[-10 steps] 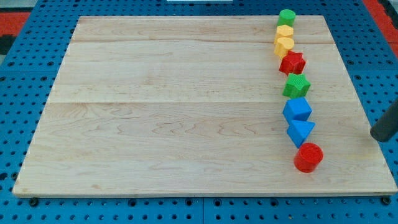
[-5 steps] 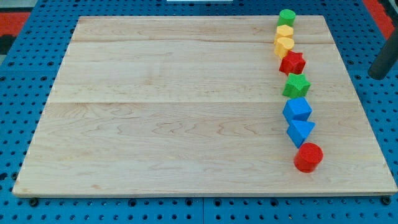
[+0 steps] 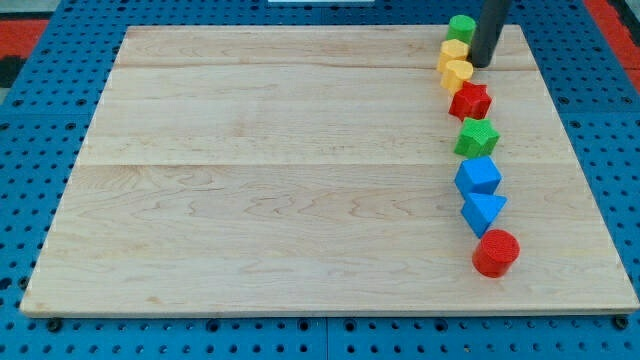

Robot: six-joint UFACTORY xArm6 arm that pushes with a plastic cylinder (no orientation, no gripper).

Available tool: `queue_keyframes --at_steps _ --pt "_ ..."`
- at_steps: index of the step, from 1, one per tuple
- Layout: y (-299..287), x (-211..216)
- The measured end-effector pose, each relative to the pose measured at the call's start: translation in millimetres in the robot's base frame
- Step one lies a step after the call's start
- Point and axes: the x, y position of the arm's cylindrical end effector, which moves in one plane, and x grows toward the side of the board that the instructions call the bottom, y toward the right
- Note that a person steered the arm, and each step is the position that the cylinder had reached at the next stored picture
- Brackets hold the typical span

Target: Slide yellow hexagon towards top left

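Near the wooden board's (image 3: 300,180) top right corner, the yellow hexagon (image 3: 455,50) sits flat, no long axis discernible; my tip (image 3: 482,64), a bare rod holding nothing, stands just right.

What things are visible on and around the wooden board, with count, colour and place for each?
green cylinder: one, green, top of the column at the view's right
yellow hexagon: one, yellow, just below the green cylinder
yellow block: one, yellow, shape unclear, below the hexagon
red star: one, red, below the yellow pair
green star: one, green, mid column
blue blocks: two, blue, below the green star
red cylinder: one, red, bottom of the column
wooden board: one, pale wood, centre
pegboard: one, blue, around the board
my tip: one, dark, just right of the yellow hexagon
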Motion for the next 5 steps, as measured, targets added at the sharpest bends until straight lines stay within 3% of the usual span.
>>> queue_keyframes --at_steps 1,2,3,5 --pt "-30 -6" --pt "2 -24" --pt "-33 -39" --pt "-240 -7"
